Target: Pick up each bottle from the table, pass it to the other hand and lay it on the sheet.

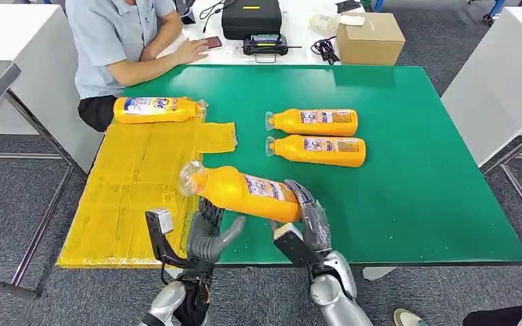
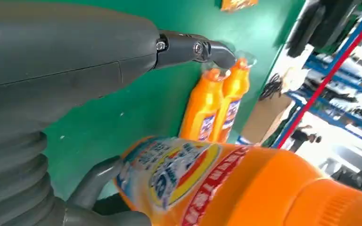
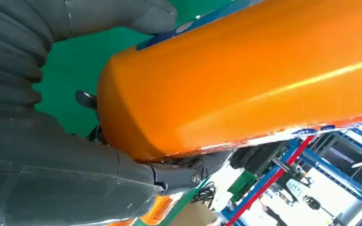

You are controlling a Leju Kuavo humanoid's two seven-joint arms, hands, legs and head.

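Gripping the base end of an orange bottle (image 1: 248,192), the right hand (image 1: 306,221) holds it lifted above the near edge of the green tabletop (image 1: 421,176), its clear cap pointing toward the yellow sheet (image 1: 136,197). In the right wrist view its thumb and dark fingers (image 3: 188,176) wrap both sides of the bottle's body. The left hand (image 1: 207,234) sits just beneath the bottle's neck end with its fingers spread and holding nothing; in the left wrist view the labelled bottle lies across its palm side, but I cannot tell whether they touch. A second bottle (image 1: 158,109) lies on its side at the far edge of the sheet. Two more bottles (image 1: 315,136) lie side by side on the tabletop, caps toward the sheet, touching or nearly so. A person (image 1: 119,41) sits at the far left corner, a hand resting on a white table beyond.
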